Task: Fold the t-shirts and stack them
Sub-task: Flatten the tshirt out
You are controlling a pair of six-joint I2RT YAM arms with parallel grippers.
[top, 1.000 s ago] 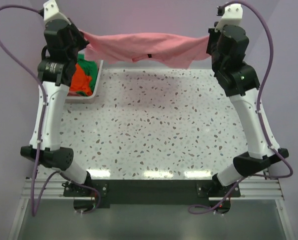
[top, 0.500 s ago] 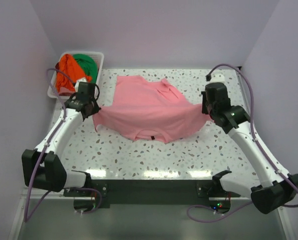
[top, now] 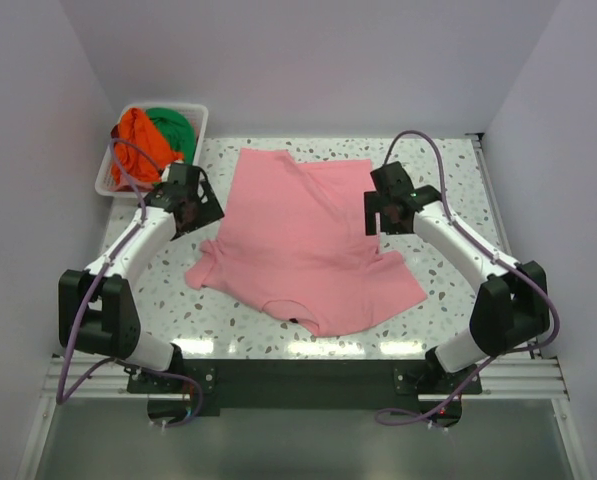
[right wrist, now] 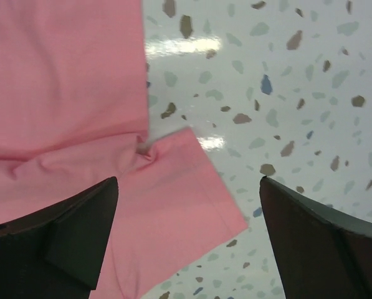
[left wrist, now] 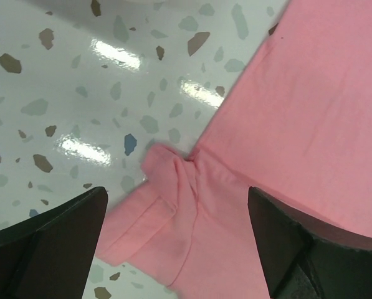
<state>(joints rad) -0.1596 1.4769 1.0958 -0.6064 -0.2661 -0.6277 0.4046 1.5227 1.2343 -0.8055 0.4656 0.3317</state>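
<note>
Overhead, a white table (top: pixel 448 175) flecked with grey and brown terrazzo chips fills a small booth with plain pale lavender walls (top: pixel 298 60); glossy light reflections streak its near edge. The pink t-shirt (top: pixel 298 245) lies spread open and unfolded across the middle of the table, between the two arms, its straight hem toward the back wall and its short sleeves angled out near the front, slightly rumpled there. The left gripper (left wrist: pixel 176 202) hovers over the shirt's left side, its black fingers (left wrist: pixel 55 237) spread wide with nothing clasped between them; a bunched sleeve lies on the table beneath. The right gripper (right wrist: pixel 189 187) hovers over the shirt's right side, fingers (right wrist: pixel 323 243) equally wide apart and empty, above a flat sleeve corner and bare speckled surface. In the far left corner a white slotted basket (top: pixel 200 130) holds the orange t-shirt (top: pixel 136 135) and green t-shirt (top: pixel 173 128), crumpled together. Purple cables (top: pixel 418 140) loop along both white arms.
</note>
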